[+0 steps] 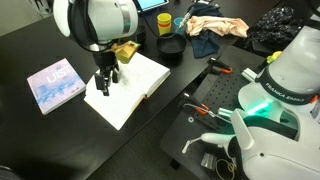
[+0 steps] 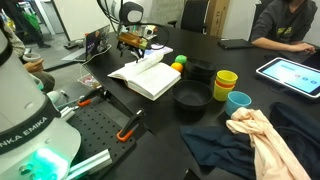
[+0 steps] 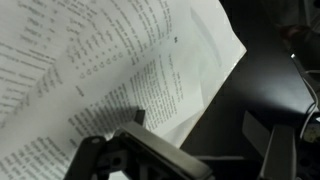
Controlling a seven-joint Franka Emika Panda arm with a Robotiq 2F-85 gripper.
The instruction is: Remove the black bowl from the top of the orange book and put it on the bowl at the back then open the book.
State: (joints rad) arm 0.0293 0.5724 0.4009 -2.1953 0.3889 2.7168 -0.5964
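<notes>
Gripper [image 3: 185, 150] jaws stand spread, released, grasping nothing, close over a printed page. Under it the white-paged book [image 2: 150, 75] lies open mid-counter. Farther toward the back edge, the black bowl [image 2: 200, 72] stands beside another.

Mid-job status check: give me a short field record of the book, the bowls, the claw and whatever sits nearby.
book: thick white-paged book lies open on the black table, no bowl on it
claw: claw low over the book's edge; the wrist view shows its jaws apart
bowls: glossy round black bowl on the table, off the book; second black bowl behind it; whether any are stacked cannot be told
nearby: thin pale blue book, yellow cup, blue cup
</notes>
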